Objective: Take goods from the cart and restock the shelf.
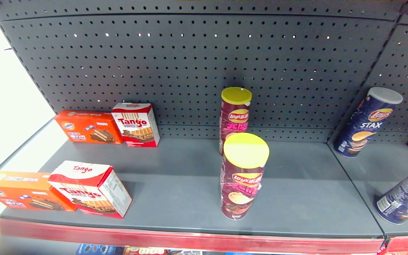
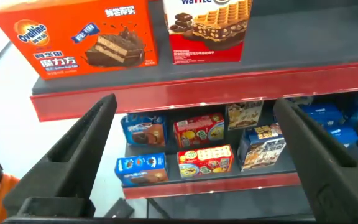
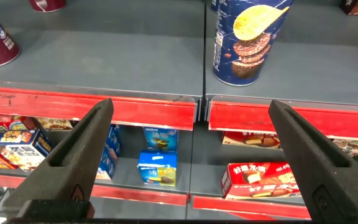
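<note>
A grey shelf (image 1: pixel 175 184) with a red front strip (image 1: pixel 190 241) and a perforated back panel (image 1: pixel 190 63) was seen from above in the head view. Near its middle, two maroon crisp cans with yellow lids were stood upright, one behind the other. The front maroon can (image 1: pixel 241 177) was placed near the front edge and the rear maroon can (image 1: pixel 234 117) close to the back panel. On the left side of the shelf, a rear orange box (image 1: pixel 88 126) was laid flat by the back panel, with a rear wafer box (image 1: pixel 136 124) in red and white set just beside it. Closer to the front edge, a front orange box (image 1: pixel 23 191) was laid flat, and a front wafer box (image 1: pixel 90 189) was set against it, turned at an angle. On the neighbouring shelf section to the right, a rear blue can (image 1: pixel 367 122) with a grey lid was stood by the back panel, and a front blue can (image 1: pixel 406 194) was cut off by the picture's edge. The left gripper (image 2: pixel 194 102) was held in front of the red strip, below the front orange box and front wafer box, its jaws spread wide with nothing between them. A lower shelf (image 2: pixel 241 180) stocked with small boxes (image 2: pixel 197 146) was seen beyond it. The right gripper (image 3: pixel 190 104) was held before the red strip below the front blue can, its jaws likewise spread wide and empty.
</note>
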`<state>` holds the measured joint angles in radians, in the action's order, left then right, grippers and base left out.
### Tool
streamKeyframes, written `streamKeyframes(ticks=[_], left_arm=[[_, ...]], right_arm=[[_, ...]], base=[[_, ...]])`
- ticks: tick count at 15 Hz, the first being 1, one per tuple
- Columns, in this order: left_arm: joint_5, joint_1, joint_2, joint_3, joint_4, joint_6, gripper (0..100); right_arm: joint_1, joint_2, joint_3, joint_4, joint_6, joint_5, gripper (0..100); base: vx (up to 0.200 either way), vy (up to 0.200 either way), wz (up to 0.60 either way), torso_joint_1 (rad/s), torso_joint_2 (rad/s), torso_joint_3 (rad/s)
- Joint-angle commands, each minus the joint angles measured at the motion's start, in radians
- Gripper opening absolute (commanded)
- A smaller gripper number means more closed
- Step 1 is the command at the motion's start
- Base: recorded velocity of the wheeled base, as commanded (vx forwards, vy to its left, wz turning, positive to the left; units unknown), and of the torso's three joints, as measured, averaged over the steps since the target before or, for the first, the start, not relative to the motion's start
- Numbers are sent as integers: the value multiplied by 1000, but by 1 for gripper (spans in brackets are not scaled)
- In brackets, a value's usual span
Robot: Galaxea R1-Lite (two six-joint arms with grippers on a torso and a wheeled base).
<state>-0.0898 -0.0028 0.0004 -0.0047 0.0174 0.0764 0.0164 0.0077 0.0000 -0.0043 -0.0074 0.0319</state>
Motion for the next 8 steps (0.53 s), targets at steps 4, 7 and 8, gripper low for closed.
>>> streamKeyframes(ticks=[4,7,8], left_arm=[[2,0,0,2,-1,-1,100],[2,0,0,2,-1,-1,100],[2,0,0,2,-1,-1,100]], right_arm=[[0,2,0,0,0,2,100],[0,2,0,0,0,0,100],[0,2,0,0,0,0,100]], base=[[0,0,-150,1,2,-1],[0,0,0,0,0,0],[0,0,0,0,0,0]])
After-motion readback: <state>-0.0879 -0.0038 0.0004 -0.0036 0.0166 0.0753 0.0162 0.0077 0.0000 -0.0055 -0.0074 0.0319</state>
